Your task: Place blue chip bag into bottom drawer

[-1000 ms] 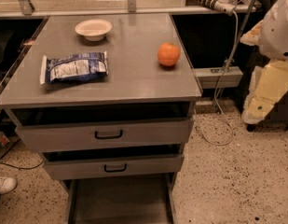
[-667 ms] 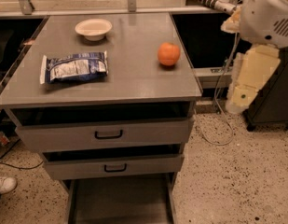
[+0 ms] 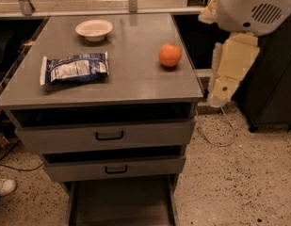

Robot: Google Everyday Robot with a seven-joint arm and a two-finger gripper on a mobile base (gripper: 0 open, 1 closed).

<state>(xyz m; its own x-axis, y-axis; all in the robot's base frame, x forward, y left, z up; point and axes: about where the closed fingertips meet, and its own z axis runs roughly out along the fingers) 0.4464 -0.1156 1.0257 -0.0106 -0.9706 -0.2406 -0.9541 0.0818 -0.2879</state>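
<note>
The blue chip bag (image 3: 75,68) is laid flat on table (image 3: 135,86), left side, apart from pincer (image 3: 220,94), which is held beyond table's right edge; its jaws are wide open. The bottom drawer (image 3: 121,204) is left open, prob. to receive bag.

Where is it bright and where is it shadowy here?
Camera view: the cabinet top gleams softly, the orange fruit throws a small shadow, the bottom drawer lies dim, and the claw hangs well lit right of the cabinet.

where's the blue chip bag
The blue chip bag lies on the cabinet top, left side, in front of the white bowl; the claw hangs beyond the right edge.
</note>
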